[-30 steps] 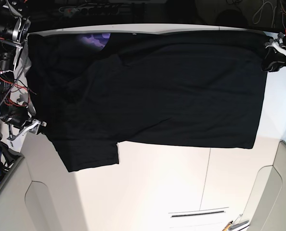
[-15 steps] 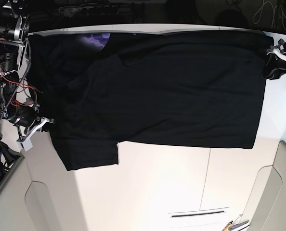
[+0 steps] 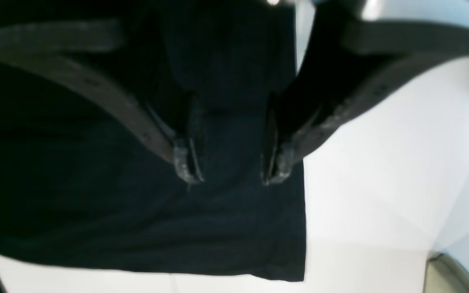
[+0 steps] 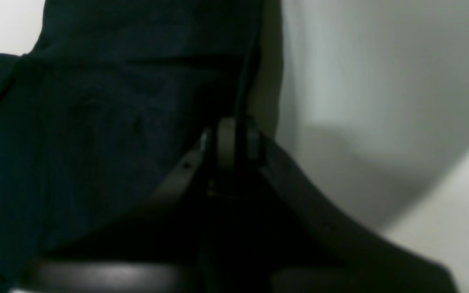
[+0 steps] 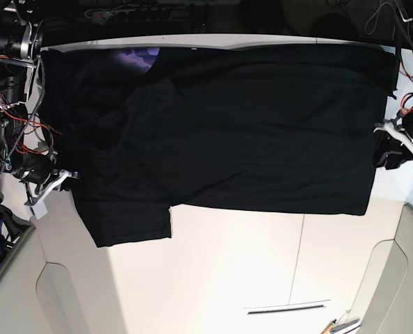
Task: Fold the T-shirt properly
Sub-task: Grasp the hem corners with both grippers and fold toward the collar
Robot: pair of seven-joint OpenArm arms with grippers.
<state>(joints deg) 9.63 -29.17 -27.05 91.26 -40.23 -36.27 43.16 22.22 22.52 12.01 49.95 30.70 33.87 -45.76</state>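
The shirt is spread flat across the upper half of the table, with a purple patch exposed at 11 o'clock. The left gripper is held with its jaws parted above the cloth near the shirt's 3 o'clock edge, nothing being gripped. The right gripper is seen closed, pinching the shirt's edge at 9 o'clock.

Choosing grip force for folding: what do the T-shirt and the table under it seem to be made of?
T-shirt: soft knit cloth, probably cotton, matte black; it lies limp with shallow wrinkles. Table: hard smooth white panel, perhaps laminate or painted board, with a slight sheen and a straight seam.
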